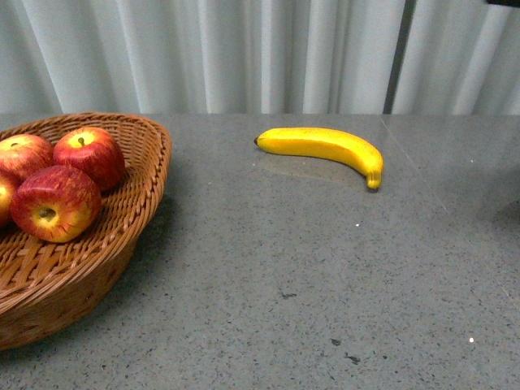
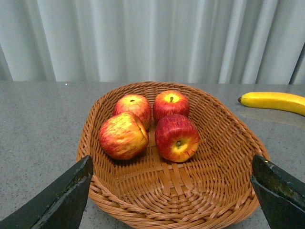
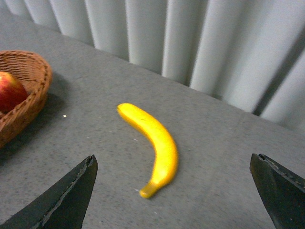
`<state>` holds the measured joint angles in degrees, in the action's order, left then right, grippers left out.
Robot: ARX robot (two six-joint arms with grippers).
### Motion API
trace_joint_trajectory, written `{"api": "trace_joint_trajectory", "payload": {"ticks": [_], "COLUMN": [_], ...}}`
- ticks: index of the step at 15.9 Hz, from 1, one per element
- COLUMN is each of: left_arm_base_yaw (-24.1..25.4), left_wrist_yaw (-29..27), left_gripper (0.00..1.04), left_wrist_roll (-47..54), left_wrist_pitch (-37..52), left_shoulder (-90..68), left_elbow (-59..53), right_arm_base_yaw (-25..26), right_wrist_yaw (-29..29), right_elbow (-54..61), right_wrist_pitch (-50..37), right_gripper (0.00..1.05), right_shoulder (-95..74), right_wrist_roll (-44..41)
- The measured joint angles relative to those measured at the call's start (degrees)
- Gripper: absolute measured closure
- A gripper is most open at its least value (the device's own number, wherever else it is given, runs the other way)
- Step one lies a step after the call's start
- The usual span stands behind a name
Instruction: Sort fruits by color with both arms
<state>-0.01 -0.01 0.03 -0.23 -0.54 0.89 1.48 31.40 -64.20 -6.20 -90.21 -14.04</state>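
Several red apples (image 1: 55,201) with yellow streaks lie in a wicker basket (image 1: 138,203) at the left of the front view. One yellow banana (image 1: 325,146) lies alone on the grey table toward the back middle. A sliver of my right arm shows at the right edge of the front view. In the left wrist view my left gripper (image 2: 171,191) is open and empty, over the near part of the basket (image 2: 190,191), apples (image 2: 176,137) beyond it. In the right wrist view my right gripper (image 3: 181,191) is open and empty, with the banana (image 3: 155,143) just ahead between the fingers.
Grey speckled tabletop (image 1: 325,276) spreads right of the basket. Pale pleated curtain (image 1: 244,49) closes off the far edge. The basket's rim (image 3: 28,90) and one apple (image 3: 9,90) show at the side of the right wrist view.
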Motion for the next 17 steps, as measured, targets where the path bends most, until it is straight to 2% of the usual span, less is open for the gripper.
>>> {"api": "trace_joint_trajectory", "payload": {"ticks": [1,3,7,17], "left_arm_base_yaw": [0.00,0.00,0.00,0.00], "left_wrist_yaw": [0.00,0.00,0.00,0.00], "left_gripper": [0.07,0.07,0.07,0.07], "left_wrist_roll": [0.00,0.00,0.00,0.00], "left_wrist_pitch": [0.00,0.00,0.00,0.02], "left_shoulder": [0.00,0.00,0.00,0.00], "left_elbow": [0.00,0.00,0.00,0.00], "right_arm_base_yaw": [-3.23,-6.47,-7.23,-11.28], "right_wrist_yaw": [0.00,-0.46,-1.20,-7.45], "right_elbow": [-1.33,-4.59,-12.09,-32.26], "right_wrist_pitch": [-0.74,-1.05,-0.68,7.52], "right_gripper": [0.07,0.07,0.07,0.07], "right_shoulder": [-2.93,-9.22,-19.87,-37.68], "right_wrist_roll": [0.33,0.68,0.46,-0.70]}}
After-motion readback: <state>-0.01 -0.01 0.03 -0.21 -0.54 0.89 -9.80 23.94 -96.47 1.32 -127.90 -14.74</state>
